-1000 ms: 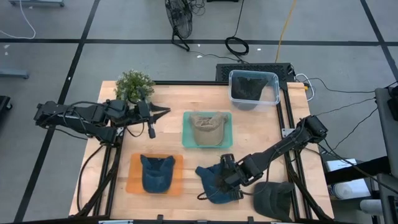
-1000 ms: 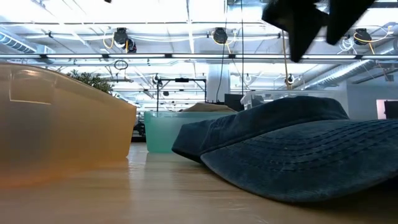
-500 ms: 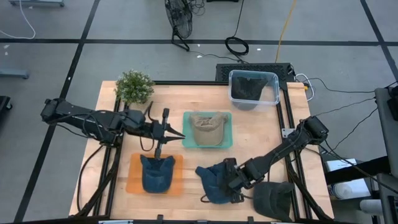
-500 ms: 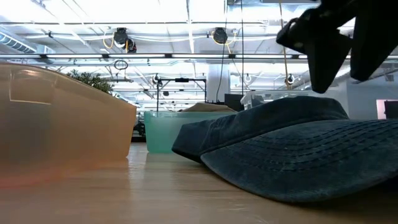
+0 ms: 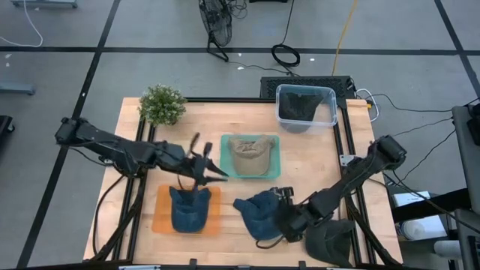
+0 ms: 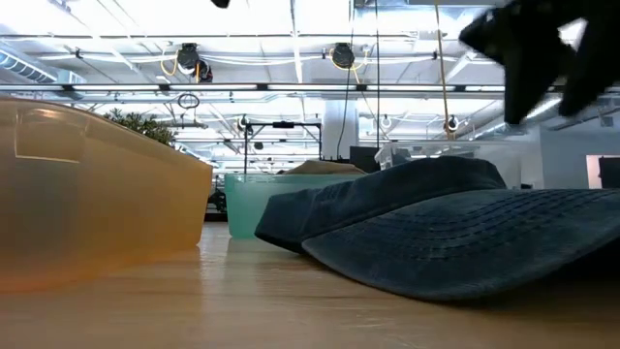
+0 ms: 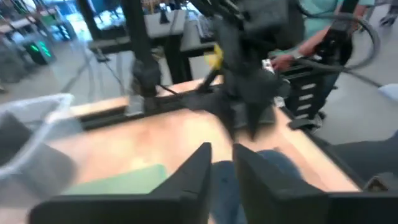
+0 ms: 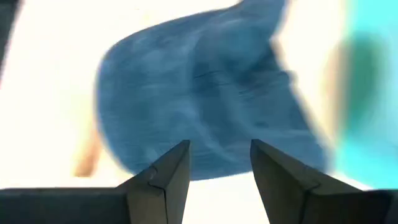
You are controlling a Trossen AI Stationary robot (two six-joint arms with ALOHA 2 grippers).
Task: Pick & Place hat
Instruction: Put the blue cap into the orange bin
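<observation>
A loose blue hat (image 5: 259, 216) lies on the wooden table (image 5: 315, 165) near its front edge; the low view shows it resting on its brim (image 6: 436, 242). My right gripper (image 5: 280, 223) hangs open over the hat's right side, and its fingertips (image 8: 180, 155) frame the hat's edge (image 8: 217, 130). My left gripper (image 5: 221, 171) hovers between the orange tray (image 5: 161, 217) and the green tray (image 5: 274, 169). It points toward the table's right, with a narrow gap (image 7: 222, 155) and nothing between its fingers. My right gripper slants down at the blue hat's near right edge (image 8: 214, 168) with its fingers apart. Whether they touch the cloth I cannot tell, because the view is blurred.
Another blue hat (image 5: 187, 210) lies in the orange tray and a tan hat (image 5: 250, 154) in the green tray. A dark hat (image 5: 330, 240) sits at the front right corner. A clear bin (image 5: 305, 105) and a plant (image 5: 161, 105) stand at the back. A person (image 7: 323, 25) stands beyond the table.
My left gripper has swung from beside the plant toward the table's right and near side, and has sunk a little. My right gripper has barely moved. The loose blue hat has shifted slightly toward the left.
</observation>
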